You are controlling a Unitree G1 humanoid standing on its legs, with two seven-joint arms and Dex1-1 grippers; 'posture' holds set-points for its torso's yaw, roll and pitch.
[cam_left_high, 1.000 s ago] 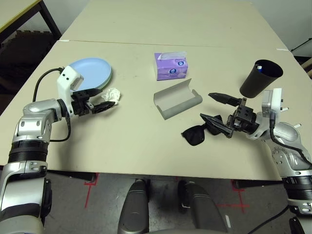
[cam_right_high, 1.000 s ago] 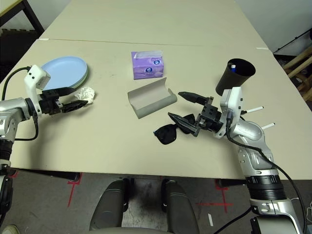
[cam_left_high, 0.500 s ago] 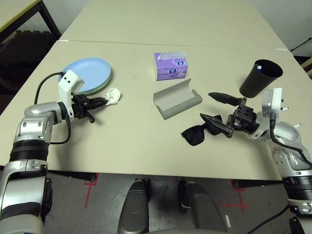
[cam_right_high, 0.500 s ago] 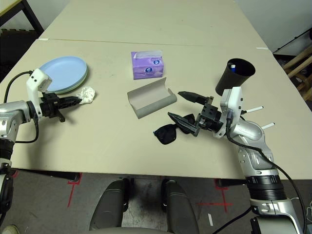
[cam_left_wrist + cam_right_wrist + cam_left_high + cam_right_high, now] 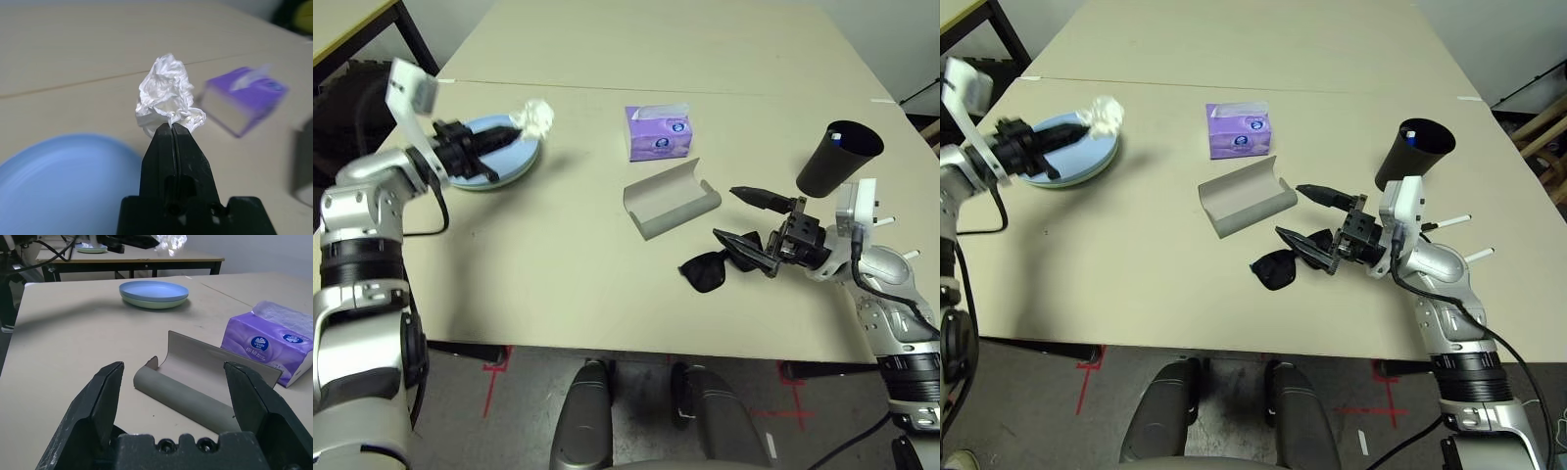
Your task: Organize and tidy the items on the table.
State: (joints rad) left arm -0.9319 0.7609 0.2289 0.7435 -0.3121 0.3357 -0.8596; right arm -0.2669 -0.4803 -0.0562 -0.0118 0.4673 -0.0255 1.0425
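Above light blue plate [image 5: 480, 155], left pincer [image 5: 172, 128] pinches crumpled white tissue wad [image 5: 165, 94].

The left end effector [image 5: 172, 128] pinches the crumpled white tissue wad [image 5: 166, 93] with its two black fingers pressed together. The light blue plate [image 5: 63, 186] sits below on the worktop [image 5: 73, 54]. The purple tissue box [image 5: 244, 100] sits farther off on the worktop.

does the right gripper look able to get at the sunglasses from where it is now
Probably yes: the right gripper stands open right beside the black sunglasses, with bare table around them and nothing between; the glasses case lies farther back.
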